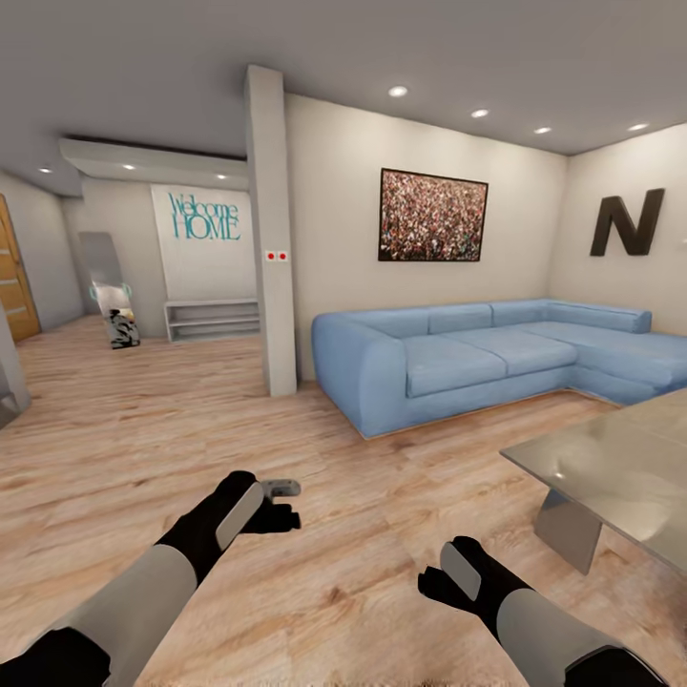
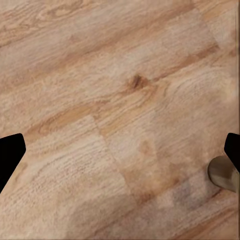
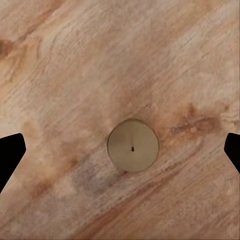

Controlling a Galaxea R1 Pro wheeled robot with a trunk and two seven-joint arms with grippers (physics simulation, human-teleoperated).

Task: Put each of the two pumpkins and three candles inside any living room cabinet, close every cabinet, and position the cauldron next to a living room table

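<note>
Candle (image 3: 133, 145) position: standing upright on the wood-plank floor (image 1: 143, 429), seen from directly above in the right wrist view as a round beige disc with a small dark wick at its centre. The right gripper (image 3: 120, 150) hangs above it, jaws spread wide, with one black fingertip at each side edge of that view and the candle between them, touching neither. In the left wrist view, a beige rounded object, probably the same candle (image 2: 222, 172), sits at the frame edge beside one fingertip. The left gripper (image 2: 120, 152) is likewise spread apart over bare floor and grips nothing. In the head view, both arms extend forward and down, left gripper (image 1: 277, 506) and right gripper (image 1: 434, 582) low over the planks. The coffee table (image 1: 620, 468), with reflective grey glass top and angled grey base, stands near the right arm. A light-blue corner sofa (image 1: 477, 358) sits against the far wall beneath a framed picture (image 1: 432, 216). A dark letter "N" (image 1: 627, 222) hangs on the right-hand wall. A grey pillar (image 1: 271, 239) stands beside the sofa, and pale open shelves (image 1: 212, 320) lie beyond it beneath "Welcome HOME" lettering (image 1: 204, 217).
</note>
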